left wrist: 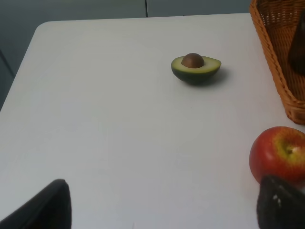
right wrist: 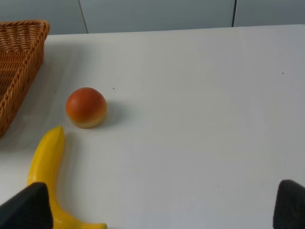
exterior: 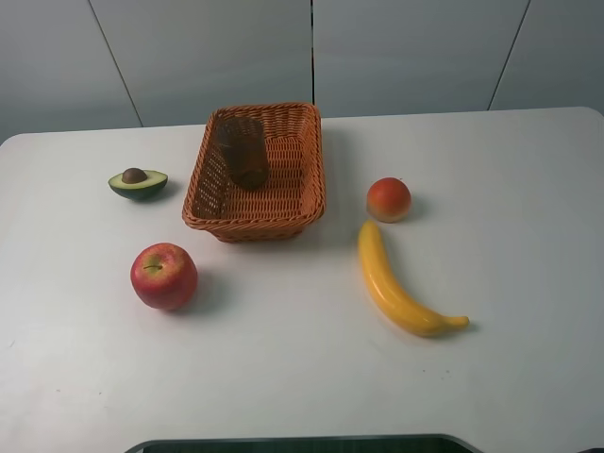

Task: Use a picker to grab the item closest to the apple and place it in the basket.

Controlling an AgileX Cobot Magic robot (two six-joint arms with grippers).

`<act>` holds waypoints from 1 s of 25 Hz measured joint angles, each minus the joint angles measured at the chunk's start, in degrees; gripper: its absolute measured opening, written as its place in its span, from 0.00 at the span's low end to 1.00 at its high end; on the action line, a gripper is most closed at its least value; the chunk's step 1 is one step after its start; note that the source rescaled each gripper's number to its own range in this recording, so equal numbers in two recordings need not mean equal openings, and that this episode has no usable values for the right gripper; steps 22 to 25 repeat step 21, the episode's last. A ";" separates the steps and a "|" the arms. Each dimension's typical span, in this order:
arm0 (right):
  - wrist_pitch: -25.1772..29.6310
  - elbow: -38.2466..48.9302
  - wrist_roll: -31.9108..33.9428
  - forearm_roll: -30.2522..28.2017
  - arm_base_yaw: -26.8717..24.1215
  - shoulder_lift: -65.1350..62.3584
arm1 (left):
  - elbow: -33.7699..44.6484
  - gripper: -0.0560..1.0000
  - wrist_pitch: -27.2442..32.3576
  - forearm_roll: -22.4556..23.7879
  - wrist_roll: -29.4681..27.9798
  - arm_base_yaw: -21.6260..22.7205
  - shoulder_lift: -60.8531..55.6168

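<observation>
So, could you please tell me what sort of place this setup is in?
Probably a lab test bench: a plain white table against bare grey wall panels, with staged fruit, an apple and banana, around a wicker basket.

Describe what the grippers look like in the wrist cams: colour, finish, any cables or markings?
Only the fingertips show. Left gripper: two black fingers, matte, with rounded ends; one has a slightly textured surface with faint pale specks. Right gripper: two black matte fingers with blunt, rounded tips. No cables, labels or markings visible; the arms themselves are out of frame.
</observation>
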 joint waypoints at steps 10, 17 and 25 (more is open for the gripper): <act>0.00 0.00 0.00 0.00 0.00 0.00 | 0.00 1.00 0.00 0.00 0.00 0.00 0.00; 0.00 0.00 0.00 0.00 0.00 0.00 | 0.00 1.00 0.00 0.00 0.00 0.00 0.00; 0.00 0.00 0.00 0.00 0.00 0.00 | 0.00 1.00 0.00 0.00 0.00 0.00 0.00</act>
